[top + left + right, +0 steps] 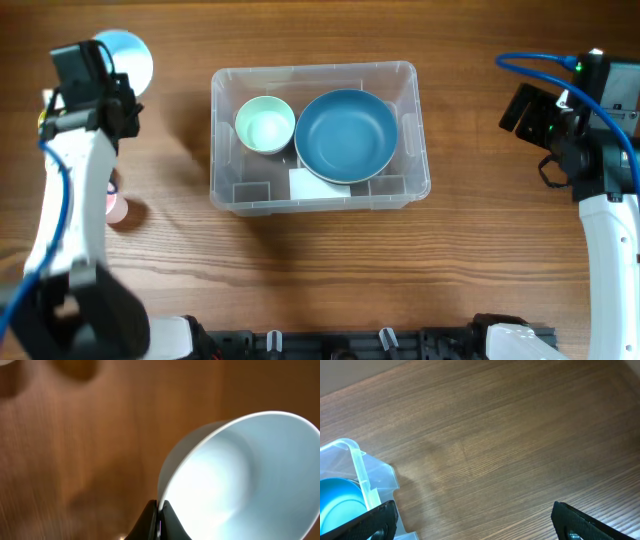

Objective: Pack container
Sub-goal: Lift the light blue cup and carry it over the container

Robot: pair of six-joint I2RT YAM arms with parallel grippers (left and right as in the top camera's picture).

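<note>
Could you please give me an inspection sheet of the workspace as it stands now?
Surface: wooden table, no spills seen.
Job's things: container at centre holds a pale green bowl and a blue bowl side by side; white label on its bottom.
Clutter: pink object by the left arm, partly hidden.
Grippers: left gripper pinches the rim of a pale blue bowl; right gripper open, empty.
Cables: blue cable loops off the right arm.
Surroundings: nothing seen.

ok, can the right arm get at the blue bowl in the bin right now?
Probably yes. The right pincer is open and empty over the table beside the container; the blue bowl lies uncovered inside. Its rim is close to the wall, so grip room looks tight.
</note>
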